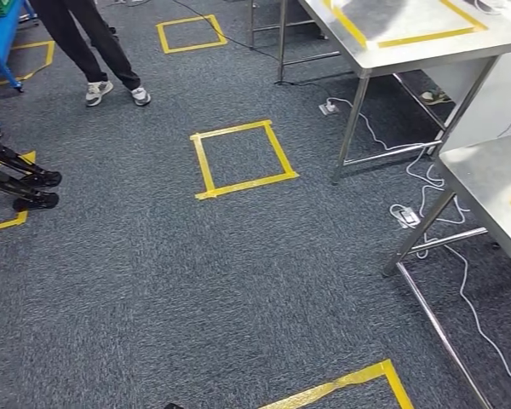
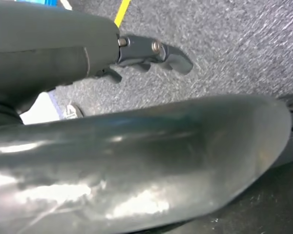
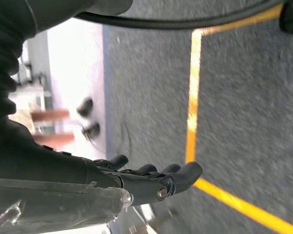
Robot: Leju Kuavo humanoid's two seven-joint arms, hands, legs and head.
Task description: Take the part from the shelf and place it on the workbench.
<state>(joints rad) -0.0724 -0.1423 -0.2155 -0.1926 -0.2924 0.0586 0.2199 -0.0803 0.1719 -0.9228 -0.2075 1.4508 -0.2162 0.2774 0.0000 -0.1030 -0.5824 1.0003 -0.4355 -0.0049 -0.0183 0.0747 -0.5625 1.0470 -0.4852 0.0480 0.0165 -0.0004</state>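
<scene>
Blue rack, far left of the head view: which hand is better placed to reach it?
Left, tentatively: the blue rack lies on the robot's left, across the carpet. Left hand and right hand both look empty, fingers extended, neither near it.

Taped square (image 1: 244,160) mid-floor; workbench (image 1: 427,38) far right; person's feet (image 1: 117,90) far left; cables (image 1: 427,209) under bench.

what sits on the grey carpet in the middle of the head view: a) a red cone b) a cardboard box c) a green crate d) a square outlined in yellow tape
d: a square outlined in yellow tape lies on the grey carpet, with nothing standing inside it.
</scene>
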